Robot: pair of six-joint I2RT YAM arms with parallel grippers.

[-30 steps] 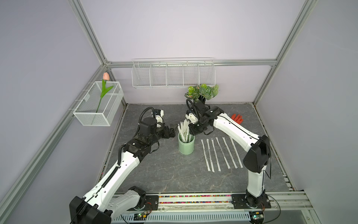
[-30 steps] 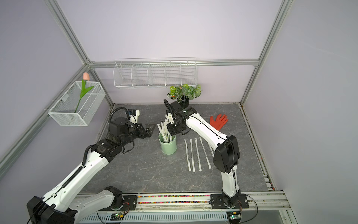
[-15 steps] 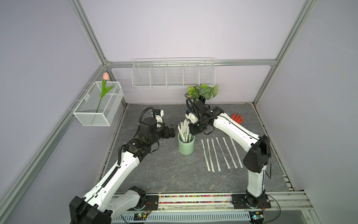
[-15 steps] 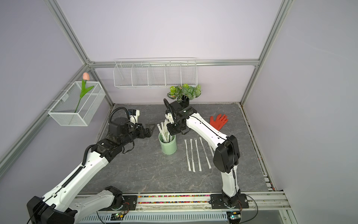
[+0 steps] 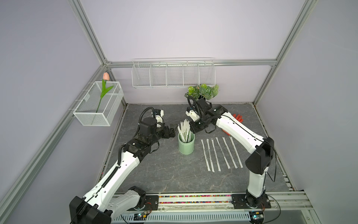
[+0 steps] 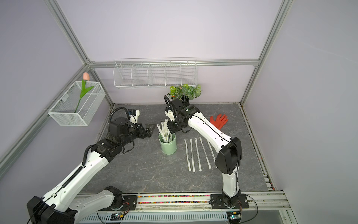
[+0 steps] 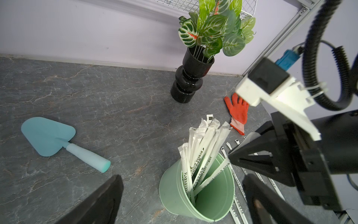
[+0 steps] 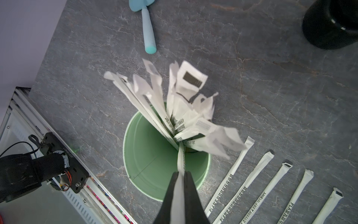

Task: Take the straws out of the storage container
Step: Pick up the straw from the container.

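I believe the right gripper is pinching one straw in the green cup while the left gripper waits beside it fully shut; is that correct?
Not quite: the left gripper is wide open, not shut, as the left wrist view shows. The right gripper is indeed pinching one straw in the green cup.

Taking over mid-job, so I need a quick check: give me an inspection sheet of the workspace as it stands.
Surface: grey marbled tabletop, no spills seen.
Job's things: mint cup upright with bundled straws inside; six loose straws lie in a row beside it.
Clutter: blue trowel, red glove, black vase with leaves, all apart from the cup.
Grippers: right gripper shut on one straw at the cup's rim; left gripper open beside the cup, holding nothing.
Cables: left hose and right hose loop at the wrists, no snag seen.
Surroundings: wire basket with a tulip; wire rack on the back wall.
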